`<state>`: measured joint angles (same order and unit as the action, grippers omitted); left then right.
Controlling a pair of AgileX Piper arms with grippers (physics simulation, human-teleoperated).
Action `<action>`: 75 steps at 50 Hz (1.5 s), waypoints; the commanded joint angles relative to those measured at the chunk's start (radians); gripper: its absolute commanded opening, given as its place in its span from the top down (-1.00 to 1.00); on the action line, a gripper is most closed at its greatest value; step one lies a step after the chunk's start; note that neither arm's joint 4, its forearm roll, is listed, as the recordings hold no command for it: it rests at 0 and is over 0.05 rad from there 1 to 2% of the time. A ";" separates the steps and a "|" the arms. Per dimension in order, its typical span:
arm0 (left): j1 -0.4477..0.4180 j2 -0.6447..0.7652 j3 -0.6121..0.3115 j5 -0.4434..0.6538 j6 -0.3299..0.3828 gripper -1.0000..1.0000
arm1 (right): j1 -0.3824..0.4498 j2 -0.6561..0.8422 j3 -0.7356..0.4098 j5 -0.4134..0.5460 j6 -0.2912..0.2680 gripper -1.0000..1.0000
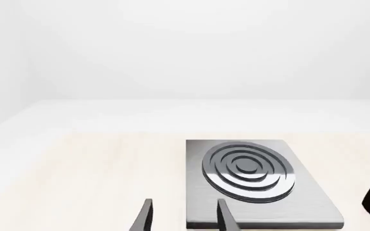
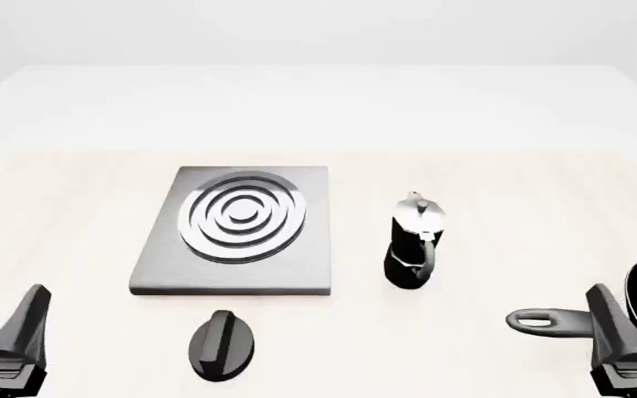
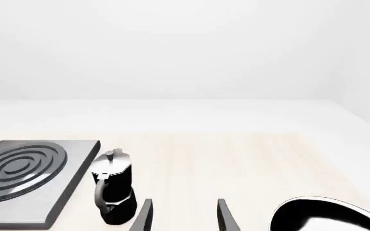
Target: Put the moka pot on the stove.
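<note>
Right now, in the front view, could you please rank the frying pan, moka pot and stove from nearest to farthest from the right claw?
1. Frying pan, right beside the right claw.
2. Moka pot, standing mid-table, ahead and leftward.
3. Stove, farther left.

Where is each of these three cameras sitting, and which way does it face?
Front view: above and behind the arms, looking down the table; both end effectors, left and right, show at the bottom corners.
Left wrist view: behind the left end effector, facing the flat square grey metal stove.
Right wrist view: behind the right end effector, facing the small black-and-silver moka pot.
All three share stove and pot.
</note>
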<state>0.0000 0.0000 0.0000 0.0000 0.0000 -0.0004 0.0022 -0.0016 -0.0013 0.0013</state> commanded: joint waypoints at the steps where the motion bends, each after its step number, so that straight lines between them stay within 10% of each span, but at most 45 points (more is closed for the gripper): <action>1: 0.000 0.000 0.000 0.000 0.000 -1.00 | -0.001 0.003 -0.004 -0.003 0.003 -1.00; 30: 0.000 0.000 0.000 0.000 0.000 -1.00 | 0.094 0.029 -0.111 0.037 -0.031 -1.00; 75: 0.000 0.000 0.000 0.000 0.000 -1.00 | 0.334 0.643 -0.139 -0.344 -0.060 -1.00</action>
<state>0.0000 0.0000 0.0000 0.0000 0.0000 0.2893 0.5312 -0.1509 -0.2517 -0.0646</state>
